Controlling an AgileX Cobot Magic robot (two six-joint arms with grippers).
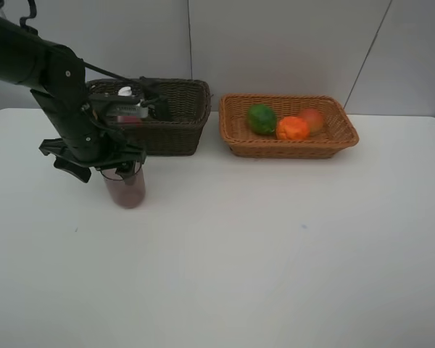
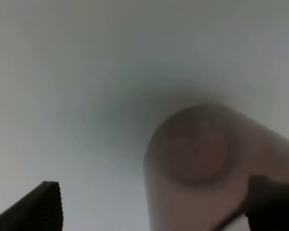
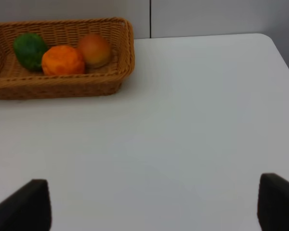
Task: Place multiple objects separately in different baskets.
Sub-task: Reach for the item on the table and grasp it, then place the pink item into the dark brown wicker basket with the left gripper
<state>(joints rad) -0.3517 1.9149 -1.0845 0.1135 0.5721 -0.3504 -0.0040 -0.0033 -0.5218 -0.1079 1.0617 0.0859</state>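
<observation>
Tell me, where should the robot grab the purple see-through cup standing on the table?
Probably around its round side wall, near the top, coming straight down from above. The cup stands upright on the table, so its smooth sides face outward for two fingers to squeeze. The left tool already hangs open over it, one finger on either side in the wrist view.

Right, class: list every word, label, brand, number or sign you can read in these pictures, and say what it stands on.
No readable text in any view.
Pink bottle in the dark basket: mostly hidden by the arm, any label too blurred to read.
Mauve cup: no print visible.
Light basket, fruit and table: no markings.
</observation>
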